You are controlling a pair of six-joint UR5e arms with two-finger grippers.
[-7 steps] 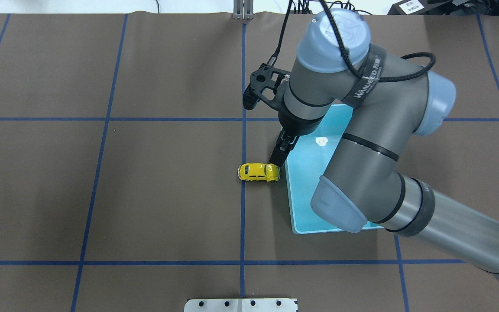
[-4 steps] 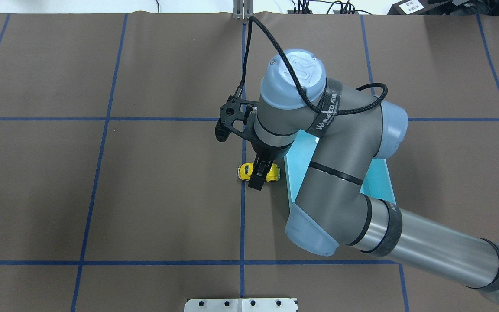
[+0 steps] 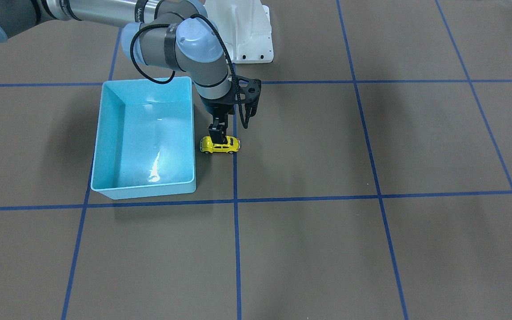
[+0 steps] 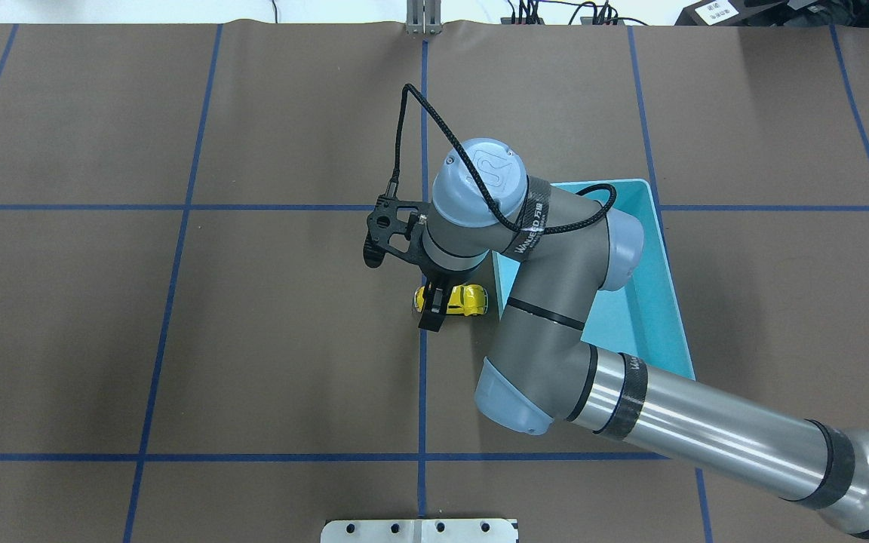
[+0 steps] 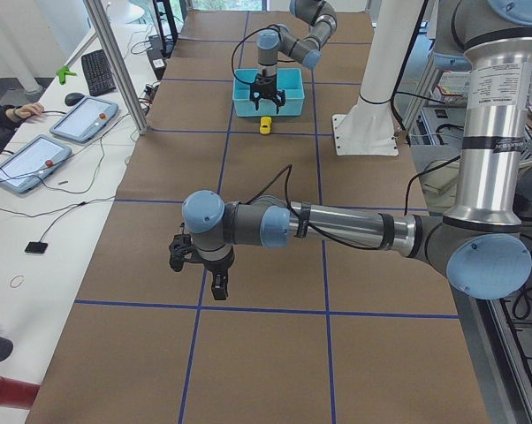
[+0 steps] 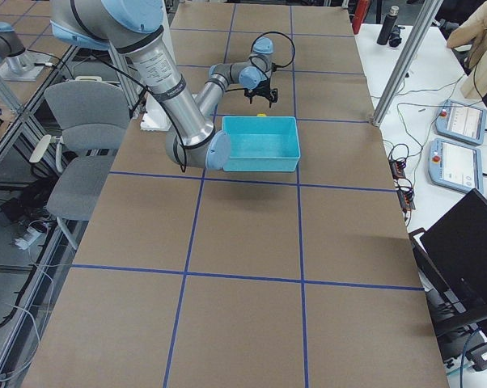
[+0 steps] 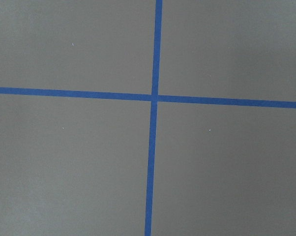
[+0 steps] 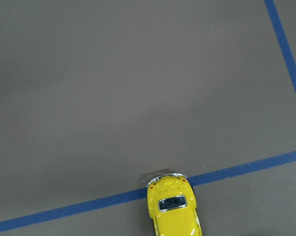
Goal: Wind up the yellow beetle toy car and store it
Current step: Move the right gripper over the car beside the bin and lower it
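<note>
The yellow beetle toy car (image 4: 466,299) (image 3: 220,145) stands on its wheels on the brown mat, just left of the blue bin (image 4: 657,294) (image 3: 142,189). My right gripper (image 4: 434,305) (image 3: 218,135) hangs open right over the car's rear half, pointing straight down; one black finger (image 4: 431,320) shows on the car's near side. The right wrist view shows the car's rear and roof (image 8: 171,206) at the bottom edge, with no fingers in it. My left gripper (image 5: 215,284) hovers over bare mat far from the car; I cannot tell whether it is open or shut.
The blue bin holds nothing. White mounting plates (image 4: 419,530) (image 3: 247,35) sit at the table's robot-side edge. Blue tape lines (image 7: 153,98) grid the mat. Tablets (image 5: 80,119) and a person's hand (image 5: 19,113) are at a side desk.
My right arm swung left off the blue bin and came down over the car, uncovering the bin. The car has stayed in place.
</note>
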